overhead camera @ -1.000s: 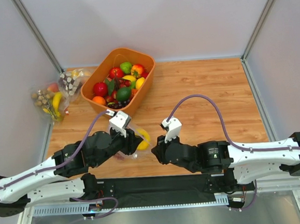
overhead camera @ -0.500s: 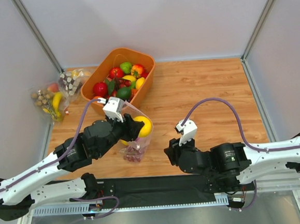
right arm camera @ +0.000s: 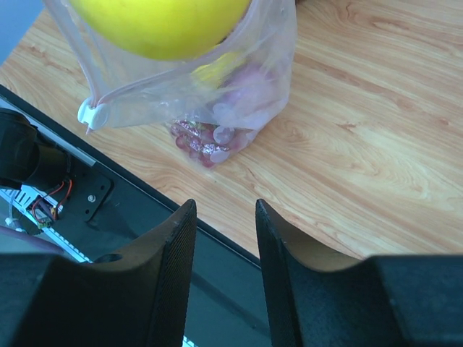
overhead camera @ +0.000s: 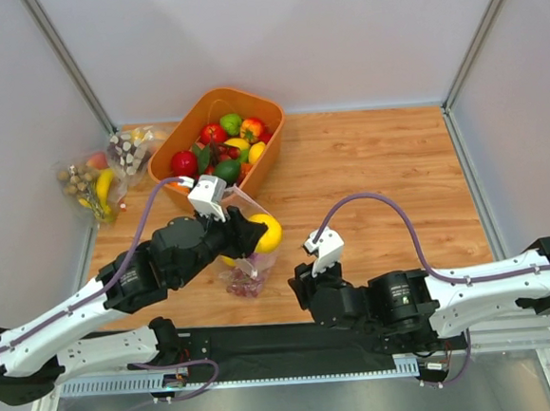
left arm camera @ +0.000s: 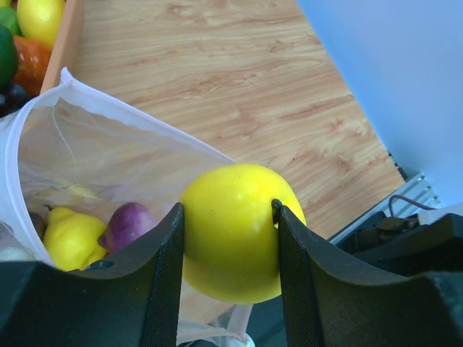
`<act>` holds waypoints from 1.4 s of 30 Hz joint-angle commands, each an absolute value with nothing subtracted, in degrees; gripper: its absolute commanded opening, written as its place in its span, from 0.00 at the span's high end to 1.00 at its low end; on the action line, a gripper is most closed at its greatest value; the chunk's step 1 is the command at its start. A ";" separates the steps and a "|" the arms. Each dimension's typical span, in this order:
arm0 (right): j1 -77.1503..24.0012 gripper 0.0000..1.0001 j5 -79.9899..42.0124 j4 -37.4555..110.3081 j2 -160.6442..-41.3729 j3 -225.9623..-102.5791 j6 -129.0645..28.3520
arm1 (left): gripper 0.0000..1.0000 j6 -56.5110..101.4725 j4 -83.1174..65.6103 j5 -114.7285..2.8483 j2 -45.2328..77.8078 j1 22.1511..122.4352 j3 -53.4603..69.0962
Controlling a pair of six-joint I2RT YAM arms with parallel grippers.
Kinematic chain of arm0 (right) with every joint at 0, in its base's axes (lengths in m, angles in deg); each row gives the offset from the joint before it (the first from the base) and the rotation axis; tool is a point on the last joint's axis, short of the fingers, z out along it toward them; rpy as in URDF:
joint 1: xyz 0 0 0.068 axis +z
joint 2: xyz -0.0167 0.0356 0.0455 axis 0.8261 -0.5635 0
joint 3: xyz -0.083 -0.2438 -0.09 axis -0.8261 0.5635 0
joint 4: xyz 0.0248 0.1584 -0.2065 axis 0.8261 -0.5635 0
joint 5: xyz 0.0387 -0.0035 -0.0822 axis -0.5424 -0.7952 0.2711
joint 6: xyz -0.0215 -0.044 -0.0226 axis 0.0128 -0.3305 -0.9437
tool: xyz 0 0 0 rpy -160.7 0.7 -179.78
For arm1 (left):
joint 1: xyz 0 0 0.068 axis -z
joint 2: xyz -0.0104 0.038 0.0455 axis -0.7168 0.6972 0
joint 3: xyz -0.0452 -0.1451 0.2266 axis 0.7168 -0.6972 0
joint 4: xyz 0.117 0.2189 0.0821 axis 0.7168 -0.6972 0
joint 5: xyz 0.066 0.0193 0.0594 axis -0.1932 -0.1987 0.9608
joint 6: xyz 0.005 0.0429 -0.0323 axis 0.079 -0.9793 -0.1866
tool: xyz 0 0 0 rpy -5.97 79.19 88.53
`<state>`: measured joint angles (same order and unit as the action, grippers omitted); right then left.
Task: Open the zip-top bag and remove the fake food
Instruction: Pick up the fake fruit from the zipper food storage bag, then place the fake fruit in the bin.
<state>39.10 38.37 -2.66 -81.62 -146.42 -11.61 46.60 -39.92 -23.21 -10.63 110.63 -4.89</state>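
Left gripper (left arm camera: 228, 217) clamps a yellow round fruit (left arm camera: 235, 191) at the mouth of the opened zip-top bag (left arm camera: 130, 155), six o'clock from the orange bin (overhead camera: 164, 157). A smaller yellow fruit (left arm camera: 69, 235) and a purple onion (left arm camera: 129, 224) lie inside, not yet removed. Right gripper (right arm camera: 225, 207), four o'clock from the bag, stands parted and empty.

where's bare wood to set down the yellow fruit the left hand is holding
Widest bare wood: right of the orange bin, bounded by the back wall, right wall and right arm. Crowded: the left rear corner with the clear bags and bin, and near left around the zip-top bag and left hand.
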 commanded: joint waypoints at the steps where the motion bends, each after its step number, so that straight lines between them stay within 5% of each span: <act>1: 39.40 0.59 42.79 2.55 -78.65 -145.24 -12.25 | 1.00 45.44 -40.65 -23.95 -12.27 110.48 -0.29; 12: 32.82 0.57 38.94 11.52 -75.21 -145.41 -22.00 | 1.00 40.62 -50.14 -23.86 -12.98 110.39 7.62; 30: 23.14 0.57 24.16 17.78 -90.93 -159.47 -29.40 | 1.00 27.70 -55.42 -13.49 -13.33 109.17 18.88; 39: 20.06 0.58 25.57 14.88 -94.81 -160.35 -28.95 | 1.00 23.21 -54.89 -28.24 -3.94 93.01 25.28; 42: 18.74 0.72 24.95 14.35 -95.25 -160.44 -29.31 | 1.00 22.94 -53.84 -33.52 -0.95 85.28 26.61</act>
<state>19.72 24.36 14.85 -95.32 -158.22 -28.55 25.67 -55.22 -26.34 -3.53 89.98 24.27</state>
